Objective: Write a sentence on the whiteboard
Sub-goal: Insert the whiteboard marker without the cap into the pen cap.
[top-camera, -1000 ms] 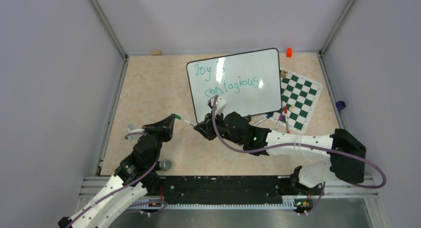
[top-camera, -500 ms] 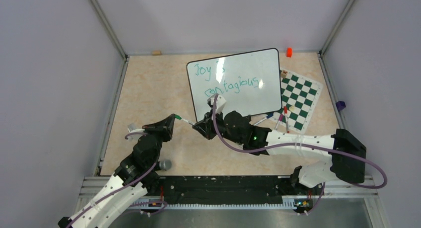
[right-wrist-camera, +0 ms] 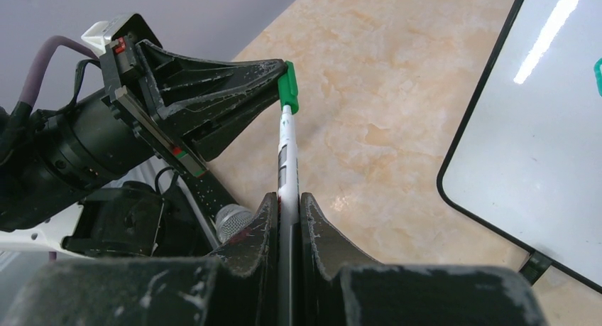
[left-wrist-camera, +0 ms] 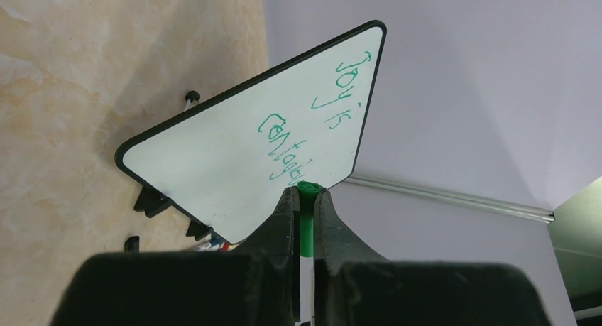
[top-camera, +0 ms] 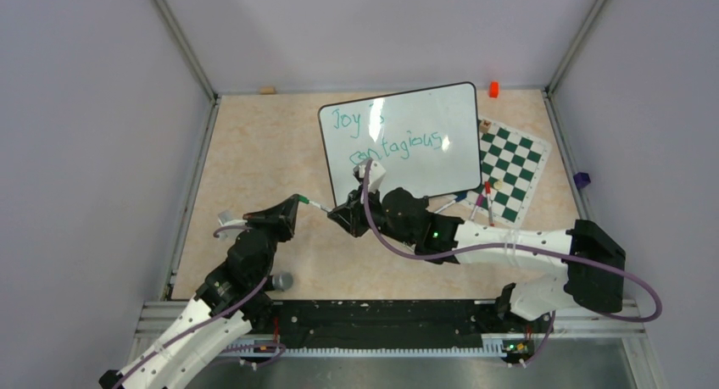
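Beige tabletop [top-camera: 254, 152], glossy black-framed whiteboard [top-camera: 441, 173], teal sentence [top-camera: 398, 147]

Teal-grn sentence [top-camera: 397, 147] "Joy is contagious", 2 lines, on whiteboard [top-camera: 428, 173].

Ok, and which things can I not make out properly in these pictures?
Left wrist view: the end of the teal-green handwritten sentence on the glossy white black-framed whiteboard hides behind the left gripper and its green marker cap.
Right wrist view: the picture's edge cuts the whiteboard; the right gripper hides the rear of the thin white marker barrel.
Top view: loose markers beside the green-and-white checkered mat are too small to count.
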Available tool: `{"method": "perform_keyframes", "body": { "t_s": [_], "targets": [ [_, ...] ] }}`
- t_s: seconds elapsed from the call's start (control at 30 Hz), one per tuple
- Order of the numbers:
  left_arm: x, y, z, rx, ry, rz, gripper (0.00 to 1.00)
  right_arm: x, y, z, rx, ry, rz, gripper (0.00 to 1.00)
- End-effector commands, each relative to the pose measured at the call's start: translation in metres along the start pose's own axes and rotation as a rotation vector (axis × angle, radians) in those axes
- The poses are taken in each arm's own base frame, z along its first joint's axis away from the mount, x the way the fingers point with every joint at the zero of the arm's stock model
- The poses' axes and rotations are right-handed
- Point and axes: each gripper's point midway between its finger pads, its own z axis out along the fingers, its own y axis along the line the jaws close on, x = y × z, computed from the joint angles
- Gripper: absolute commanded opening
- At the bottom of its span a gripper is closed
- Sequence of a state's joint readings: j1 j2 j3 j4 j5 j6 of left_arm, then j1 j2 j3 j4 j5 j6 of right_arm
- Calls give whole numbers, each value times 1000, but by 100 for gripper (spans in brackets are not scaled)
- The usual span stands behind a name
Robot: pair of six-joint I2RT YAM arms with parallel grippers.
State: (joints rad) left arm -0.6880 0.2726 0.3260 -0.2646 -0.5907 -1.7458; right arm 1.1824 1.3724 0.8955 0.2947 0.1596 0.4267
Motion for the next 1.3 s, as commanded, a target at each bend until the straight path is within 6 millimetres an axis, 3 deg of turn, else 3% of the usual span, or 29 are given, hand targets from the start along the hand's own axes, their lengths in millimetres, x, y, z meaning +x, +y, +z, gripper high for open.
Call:
{"method": "perform_keyframes", "body": {
  "t_s": [0.0,0.27,0.5,1.27],
  "targets": [
    [1,-18,-3,26,4,-39,0,-33,24,3,-57,-78,-2,0],
    [1,-17,-3,24,8,-47,0,-32,24,5,-57,-77,-5,0],
    [-6,-18,-6,29,-20,-47,0,-35,21,-6,-48,-91,2,0],
    [-7,-22,-7,38,-23,-48,0,-11,15,-6,-43,-34,28,0]
  ]
}}
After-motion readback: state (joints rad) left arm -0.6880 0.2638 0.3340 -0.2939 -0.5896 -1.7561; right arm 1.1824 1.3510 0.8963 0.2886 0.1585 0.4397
